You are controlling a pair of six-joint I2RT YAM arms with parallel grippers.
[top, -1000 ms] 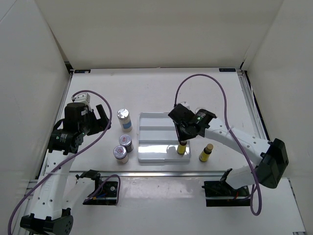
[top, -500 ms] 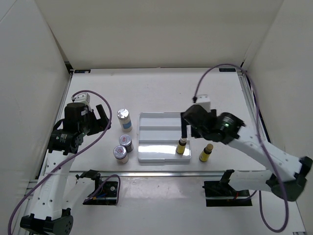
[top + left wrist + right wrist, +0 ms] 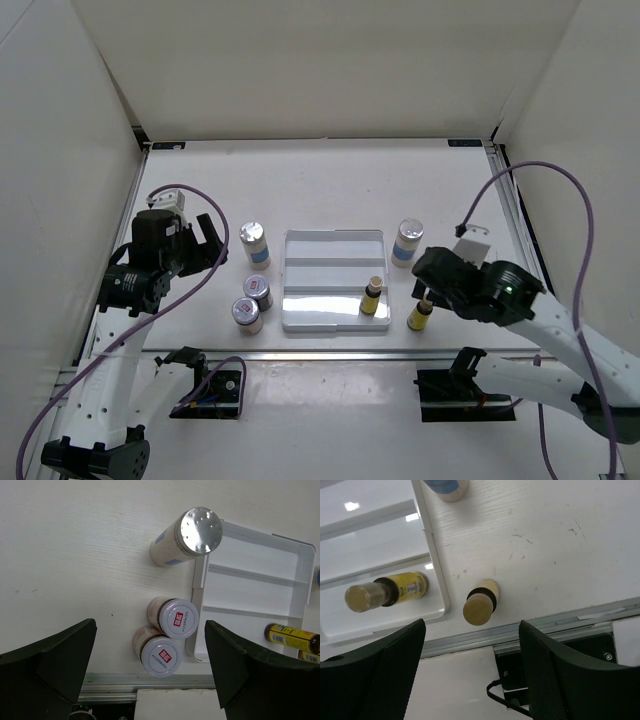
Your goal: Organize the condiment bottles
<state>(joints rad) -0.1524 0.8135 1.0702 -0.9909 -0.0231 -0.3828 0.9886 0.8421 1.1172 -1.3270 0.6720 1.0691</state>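
One yellow tan-capped bottle [image 3: 371, 297] stands in the front right corner of the white tray [image 3: 320, 245]. The other yellow bottle [image 3: 419, 315] stands on the table just right of the tray. My right gripper [image 3: 428, 290] hovers open above it, and its tan cap [image 3: 478, 609] shows between the fingers, untouched. A white jar with a blue label [image 3: 407, 242] stands right of the tray. Three more jars [image 3: 254, 245] [image 3: 258, 291] [image 3: 246, 314] stand left of the tray. My left gripper [image 3: 205, 245] hangs open high over the pair with red-marked lids [image 3: 179, 619] [image 3: 160, 656].
A metal rail [image 3: 330, 353] runs along the table's near edge, close to the front bottles. White walls enclose the table on the left, back and right. The tray [image 3: 250, 590] has stepped rows; only its front row holds a bottle [image 3: 385, 592].
My right gripper opened off the yellow bottle in the tray and swung right and nearer, over the second yellow bottle. The blue-labelled jar it hid now shows. The left arm is still.
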